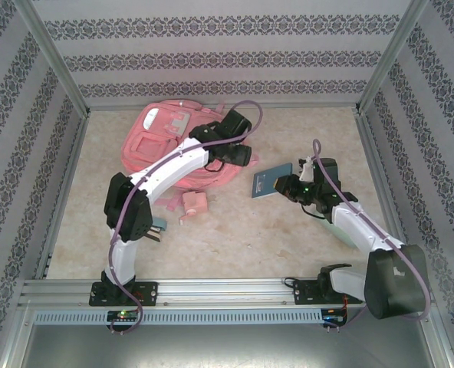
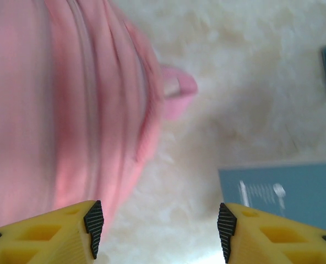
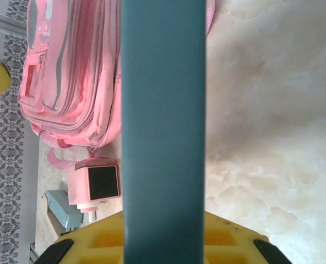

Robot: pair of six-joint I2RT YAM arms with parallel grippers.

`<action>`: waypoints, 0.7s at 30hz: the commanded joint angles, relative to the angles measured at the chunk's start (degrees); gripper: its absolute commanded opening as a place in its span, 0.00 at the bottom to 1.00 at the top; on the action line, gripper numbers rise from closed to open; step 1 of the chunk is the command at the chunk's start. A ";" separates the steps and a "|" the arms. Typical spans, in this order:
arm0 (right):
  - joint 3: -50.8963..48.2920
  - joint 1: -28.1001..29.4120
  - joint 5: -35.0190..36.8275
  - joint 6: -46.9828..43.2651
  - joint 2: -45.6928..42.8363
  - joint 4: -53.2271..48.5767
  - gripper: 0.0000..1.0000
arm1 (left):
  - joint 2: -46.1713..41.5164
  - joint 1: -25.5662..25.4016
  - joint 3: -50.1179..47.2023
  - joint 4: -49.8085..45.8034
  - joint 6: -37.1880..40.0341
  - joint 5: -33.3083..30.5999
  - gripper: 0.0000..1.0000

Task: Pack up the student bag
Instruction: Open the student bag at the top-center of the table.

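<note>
Top external is showing your right claw [image 1: 288, 186] clamping the blue book [image 1: 265, 182], while the student bag [image 1: 154, 142] is lying to its left, far across the worktop [image 1: 235, 238]; your left claw [image 1: 241, 156], gaping empty, is hovering nearer, at the bag's edge.

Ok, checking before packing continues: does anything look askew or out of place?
Nothing spilled or damaged. The student bag lies flat on the table, and the blue book is held in the right pincer.

White arms [image 1: 166, 170], purple cables [image 1: 248, 103], yellow pincers [image 2: 158, 234]
</note>
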 commanded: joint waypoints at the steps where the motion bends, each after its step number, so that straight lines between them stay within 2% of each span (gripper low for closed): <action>1: -1.39 -0.56 0.77 2.12 -2.81 1.23 0.00 | 7.09 0.77 6.18 -6.66 9.39 -6.43 0.60; 7: -3.35 -0.56 1.13 3.49 -6.58 0.88 0.00 | 16.20 1.49 16.75 -9.68 13.54 -10.92 0.56; 14: -5.13 -0.56 1.88 3.95 -9.46 -0.13 0.00 | 20.86 2.24 19.54 -9.40 14.29 -5.26 0.54; 16: -5.32 -0.56 1.83 4.10 -9.87 -0.30 0.00 | 21.94 2.27 20.35 -9.81 14.19 -6.12 0.48; 18: -5.41 -0.57 1.83 4.21 -10.20 -0.41 0.00 | 22.76 2.35 20.91 -10.39 14.03 -6.68 0.36; 21: -5.50 -0.56 1.55 4.72 -10.17 -0.12 0.00 | 22.18 2.38 20.96 -10.69 13.56 -7.34 0.07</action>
